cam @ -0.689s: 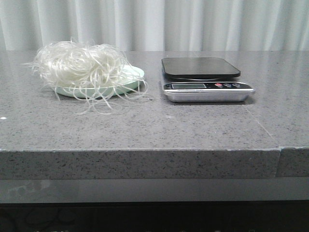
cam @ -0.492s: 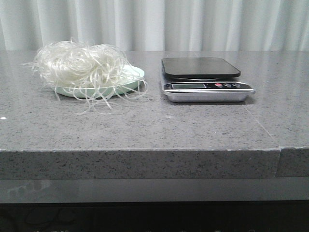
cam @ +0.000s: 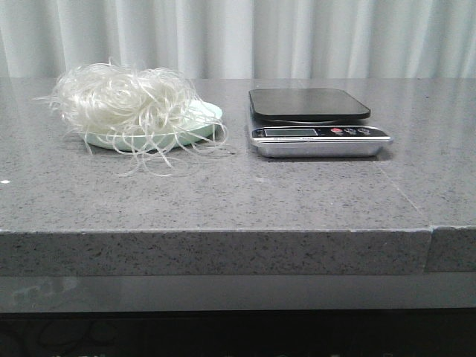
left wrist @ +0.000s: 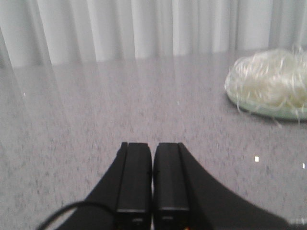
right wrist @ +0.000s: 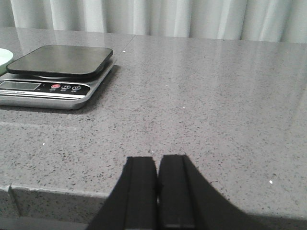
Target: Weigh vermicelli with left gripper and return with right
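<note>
A tangled white heap of vermicelli [cam: 123, 100] lies on a pale green plate [cam: 202, 123] at the back left of the grey stone table; the left wrist view has the vermicelli [left wrist: 271, 81] off to one side. A kitchen scale [cam: 312, 119] with a black platform stands at centre right, its platform bare, and the scale [right wrist: 55, 74] also appears in the right wrist view. My left gripper [left wrist: 152, 146] is shut on nothing, low over bare table short of the plate. My right gripper [right wrist: 157, 160] is shut and empty near the table's front edge. Neither arm is in the front view.
Loose strands [cam: 160, 160] spill off the plate onto the table. A white curtain [cam: 238, 37] hangs behind the table. The table's front edge [cam: 223, 232] has a seam at the right [cam: 430, 230].
</note>
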You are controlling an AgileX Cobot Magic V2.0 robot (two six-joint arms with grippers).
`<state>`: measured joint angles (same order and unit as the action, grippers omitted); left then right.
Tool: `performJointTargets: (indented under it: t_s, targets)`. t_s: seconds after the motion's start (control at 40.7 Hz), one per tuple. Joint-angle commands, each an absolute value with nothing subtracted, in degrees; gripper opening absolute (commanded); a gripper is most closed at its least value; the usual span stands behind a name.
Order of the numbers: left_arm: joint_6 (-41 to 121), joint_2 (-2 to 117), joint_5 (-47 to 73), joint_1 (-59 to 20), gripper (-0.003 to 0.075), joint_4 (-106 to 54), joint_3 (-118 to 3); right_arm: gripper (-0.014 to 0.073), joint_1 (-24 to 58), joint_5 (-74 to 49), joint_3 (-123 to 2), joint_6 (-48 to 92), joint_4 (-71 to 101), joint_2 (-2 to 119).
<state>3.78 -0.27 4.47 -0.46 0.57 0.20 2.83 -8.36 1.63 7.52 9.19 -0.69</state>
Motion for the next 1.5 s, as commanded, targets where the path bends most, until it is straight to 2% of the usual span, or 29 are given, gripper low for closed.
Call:
performJointTargets:
  t_s: [0.0, 0.32, 0.467, 0.664, 0.861, 0.959, 1.107, 1.205, 1.328, 1.475]
  targets:
    - [3.6, -1.2, -5.4, -0.4, 0.0139, 0.5, 0.6, 0.0157, 2.6, -4.1, 1.1, 7.7, 9.4, -1.5]
    - [3.6, -1.2, -26.0, -0.4, 0.0138, 0.0, -1.8, 0.0157, 2.6, -4.1, 1.1, 7.7, 9.4, -1.5]
    - [3.6, 1.5, -19.8, -0.4, 0.0138, 0.0, -13.8, 0.0157, 2.6, -4.1, 1.1, 7.7, 9.4, -1.5]
    - [3.6, 17.3, -6.7, -0.5, 0.0139, 0.7, -33.6, 0.0157, 2.6, -4.1, 1.1, 7.7, 9.4, -1.5]
    - [3.6, 32.3, -0.7, -0.5, 0.0144, 0.0, -45.0, 0.0157, 2.6, -4.1, 1.1, 7.7, 9.4, -1.5]
    - [3.4, 37.7, -0.6, -0.5, 0.0209, -1.3, -47.9, 0.0157, 2.6, -4.1, 1.1, 7.7, 9.4, -1.5]
    - [3.4, 44.2, 1.9, -0.5, 0.0402, -6.9, -51.3, 0.0157, 2.6, -4.1, 1.1, 7.7, 9.4, -1.5]
    - [3.4, 47.5, 7.1, -0.5, 0.0503, -15.8, -53.4, 0.0157, 2.6, -4.1, 1.1, 7.7, 9.4, -1.5]
    - [3.4, 52.1, 15.6, -0.5, 0.0569, -25.0, -55.6, 0.0157, 2.6, -4.1, 1.1, 7.7, 9.4, -1.5]
    - [3.4, 59.4, 25.6, -0.5, 0.0582, -32.6, -58.2, 0.0157, 2.6, -4.1, 1.1, 7.7, 9.4, -1.5]
